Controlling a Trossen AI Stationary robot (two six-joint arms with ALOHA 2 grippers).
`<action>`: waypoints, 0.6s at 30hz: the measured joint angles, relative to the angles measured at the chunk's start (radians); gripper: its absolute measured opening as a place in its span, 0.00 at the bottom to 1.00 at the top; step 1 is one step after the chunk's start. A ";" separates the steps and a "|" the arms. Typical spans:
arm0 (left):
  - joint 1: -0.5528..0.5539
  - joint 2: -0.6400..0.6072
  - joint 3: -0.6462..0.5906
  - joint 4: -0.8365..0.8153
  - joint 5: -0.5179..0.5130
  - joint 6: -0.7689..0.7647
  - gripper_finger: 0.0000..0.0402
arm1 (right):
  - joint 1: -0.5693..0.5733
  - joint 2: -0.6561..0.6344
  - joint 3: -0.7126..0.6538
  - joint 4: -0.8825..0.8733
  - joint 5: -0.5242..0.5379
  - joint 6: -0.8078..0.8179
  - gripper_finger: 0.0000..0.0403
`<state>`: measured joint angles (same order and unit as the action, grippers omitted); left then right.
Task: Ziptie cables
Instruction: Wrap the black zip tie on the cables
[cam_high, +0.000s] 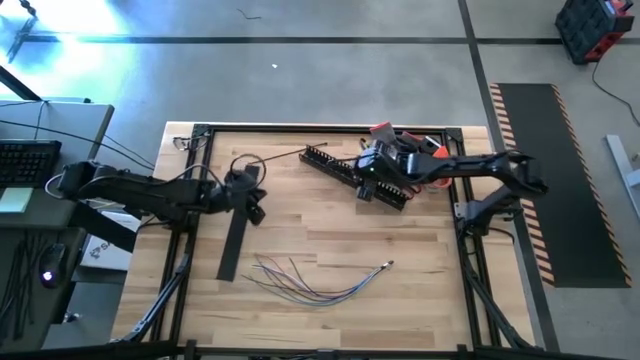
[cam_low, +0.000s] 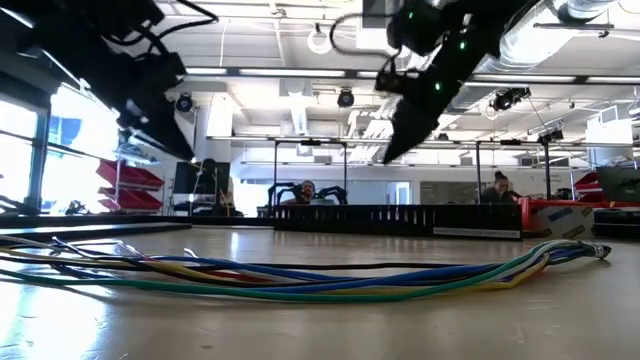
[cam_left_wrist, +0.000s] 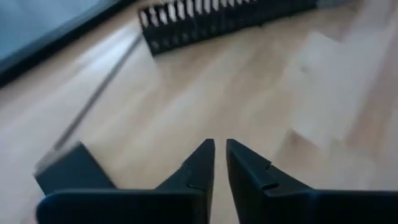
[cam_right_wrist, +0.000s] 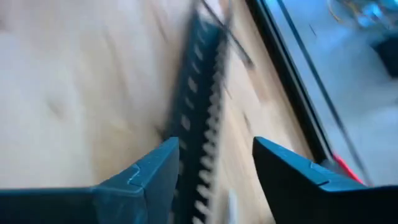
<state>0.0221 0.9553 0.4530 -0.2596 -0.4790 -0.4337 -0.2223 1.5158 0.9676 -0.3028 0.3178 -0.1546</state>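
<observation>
The cables (cam_high: 320, 285) lie loose on the wooden table near its near edge, a thin coloured bundle with its tips toward the right (cam_low: 330, 280). My left gripper (cam_high: 255, 205) hovers over the table's left half, above the far end of a flat black strip (cam_high: 232, 245); its fingers (cam_left_wrist: 219, 149) are shut on nothing. My right gripper (cam_high: 365, 192) is open above the black comb-toothed channel (cam_high: 340, 170). In the right wrist view (cam_right_wrist: 214, 152) its fingers stand on either side of the channel (cam_right_wrist: 199, 124). In the low view it hangs clear of the table (cam_low: 395, 150).
A black frame (cam_high: 200, 130) borders the table. Red and orange items (cam_high: 420, 145) sit at the far right corner. A thin dark stick (cam_high: 285, 155) lies near the far edge. Bare wood lies between the channel and the cables. People sit in the room behind (cam_low: 305, 190).
</observation>
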 joint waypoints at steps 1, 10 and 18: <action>0.041 0.010 0.000 0.026 0.018 0.027 0.10 | 0.015 -0.003 0.000 0.024 -0.028 0.006 0.50; 0.428 0.197 0.070 0.007 0.190 0.172 0.25 | 0.162 0.066 0.000 0.192 -0.128 0.071 0.50; 0.618 0.458 0.224 -0.085 0.238 0.344 0.25 | 0.243 0.159 0.000 0.279 -0.125 0.099 0.50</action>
<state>0.6403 1.4137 0.6766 -0.3443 -0.2407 -0.0899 0.0210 1.6749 0.9676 -0.0237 0.1929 -0.0552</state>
